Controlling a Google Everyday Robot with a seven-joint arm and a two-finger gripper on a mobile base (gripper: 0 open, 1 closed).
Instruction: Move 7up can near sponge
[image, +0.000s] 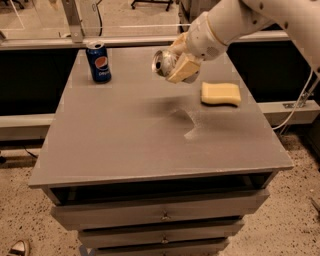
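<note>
My gripper is shut on the 7up can, a silver can held on its side in the air with its silver top facing left. It hangs above the back middle of the grey table. The pale yellow sponge lies flat on the table to the right of the can and a little nearer the front, apart from it. My white arm reaches in from the upper right. Most of the can's body is hidden by the tan fingers.
A blue Pepsi can stands upright at the back left of the table. Drawers sit under the tabletop. A cable hangs at the right, and a railing runs behind the table.
</note>
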